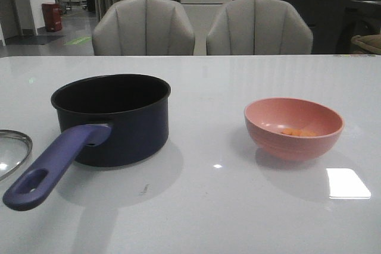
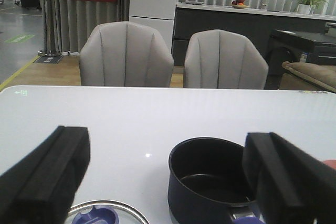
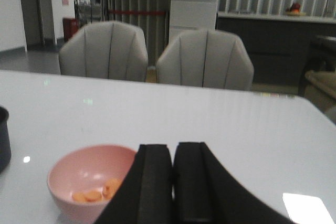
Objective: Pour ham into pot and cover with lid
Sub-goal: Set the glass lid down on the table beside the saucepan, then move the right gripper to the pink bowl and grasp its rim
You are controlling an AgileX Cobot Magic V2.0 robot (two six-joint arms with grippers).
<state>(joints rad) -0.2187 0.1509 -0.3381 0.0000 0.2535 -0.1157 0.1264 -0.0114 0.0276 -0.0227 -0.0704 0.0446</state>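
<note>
On a glossy white surface, seen from the front, the pot stands upright at the left, a dark navy saucepan with nothing visible inside. Its long blue-purple handle reaches toward the near left and has a hole at its end. Just left of that handle, at the frame's edge, lies the lid, clear glass with a silver rim, only partly in view; whether it touches the handle cannot be told.

Well apart to the right sits a pink bowl, upright. The ham, a few small flat orange pieces, lies in the bottom of the bowl.

Neither arm appears in the front view. The left wrist view shows the left hand released, its two black fingers spread wide with the pot between them farther off and the lid's blue-purple knob low in the picture. The right wrist view shows the right hand clenched, its black fingers pressed together and holding nothing, with the pink bowl and ham just beyond and to the left.

Two grey chairs stand at the far side of the surface.
</note>
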